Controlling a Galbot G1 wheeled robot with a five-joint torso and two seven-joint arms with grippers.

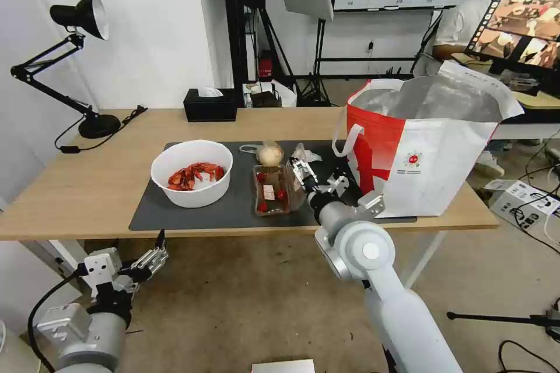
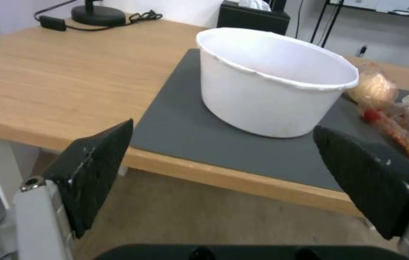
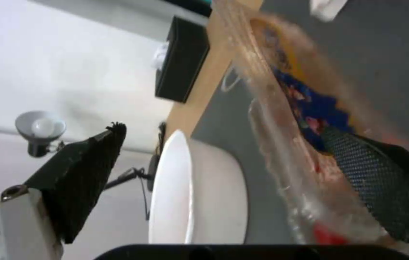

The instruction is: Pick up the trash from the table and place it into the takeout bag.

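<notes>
Now the right gripper point(image 1: 304, 173) is over the mat point(image 1: 233, 210), at the right edge of the clear tray point(image 1: 272, 189). Its jaws stand wide apart and grip nothing. In the right wrist view one black pad point(image 3: 378, 184) lies against the tray point(image 3: 301, 151), while the other pad point(image 3: 84, 173) stands well clear on the bowl's side.

Just left of that gripper the tray holds a few red berries. Farther left on the mat sits the white bowl point(image 1: 192, 173) with red shells in it. Just beyond the tray is the bagged ball point(image 1: 269, 154), and just beyond the gripper lies the crumpled tissue point(image 1: 305, 155). To the gripper's right stands the tote point(image 1: 426, 145), upright and open at the top, its foil lining showing, close beside the arm.

The left gripper point(image 1: 153, 259) hangs higher than the table point(image 1: 87, 186) top, off its near left side, jaws wide apart and empty. Ahead of it, between its pads in the left wrist view, is the bowl point(image 2: 272, 86) on the mat point(image 2: 204, 144), well apart from the fingers.

A black tissue box point(image 1: 210, 105) and a desk lamp point(image 1: 70, 64) stand at the far side of the table.
</notes>
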